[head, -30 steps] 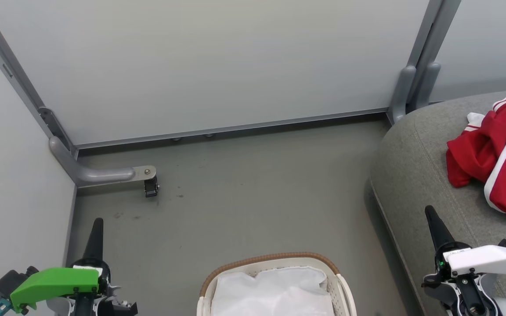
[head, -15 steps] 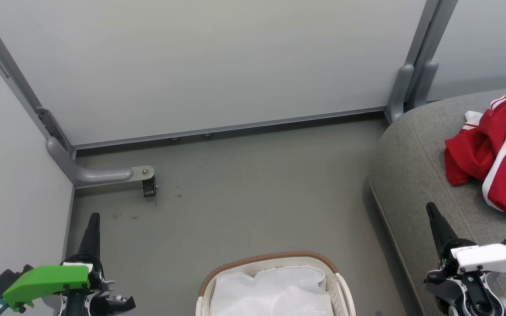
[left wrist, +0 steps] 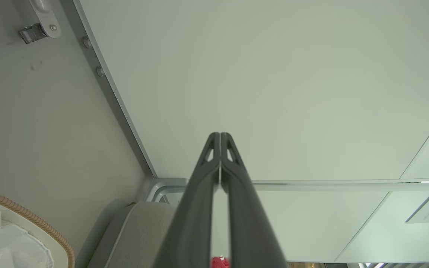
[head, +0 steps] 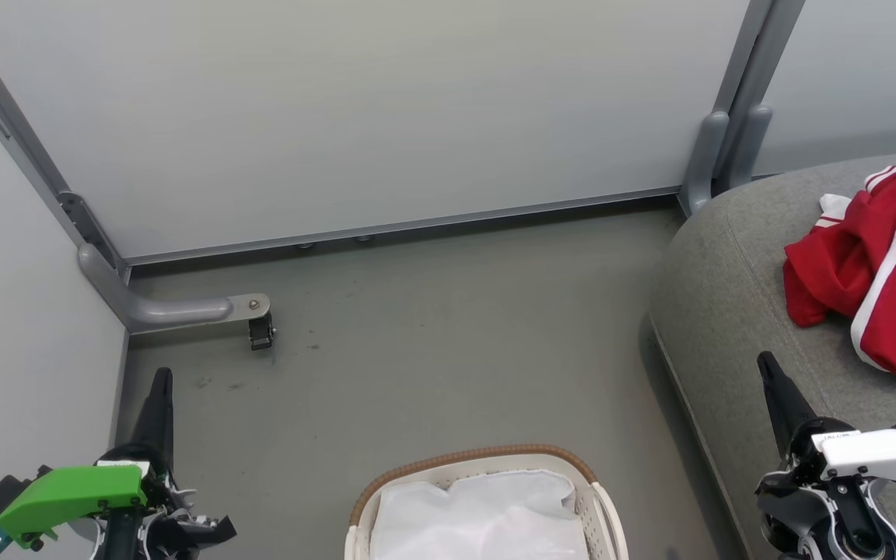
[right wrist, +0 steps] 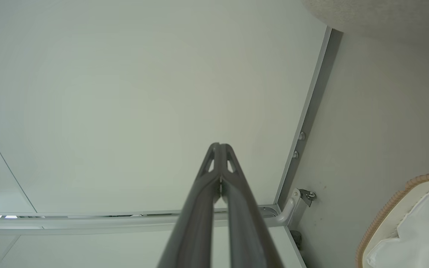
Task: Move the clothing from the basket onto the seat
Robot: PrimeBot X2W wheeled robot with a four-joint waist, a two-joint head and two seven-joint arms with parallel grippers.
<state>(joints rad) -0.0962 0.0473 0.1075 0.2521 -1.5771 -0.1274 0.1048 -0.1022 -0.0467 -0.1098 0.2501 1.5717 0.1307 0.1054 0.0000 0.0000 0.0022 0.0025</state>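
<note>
1. Red clothing (head: 876,303) lying on grey seat (head: 728,311), well apart from basket (head: 479,457).
2. White liner (head: 479,517) in basket's visible part.
3. Left gripper (head: 161,377) and right gripper (head: 764,359) pinched closed, empty.
4. Judged near completion; to do next: check hidden part of basket.

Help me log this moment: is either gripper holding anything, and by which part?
Nothing is held. The left gripper and the right gripper are both shut with nothing between the fingers; the clothing lies on the seat, clear of both.
</note>
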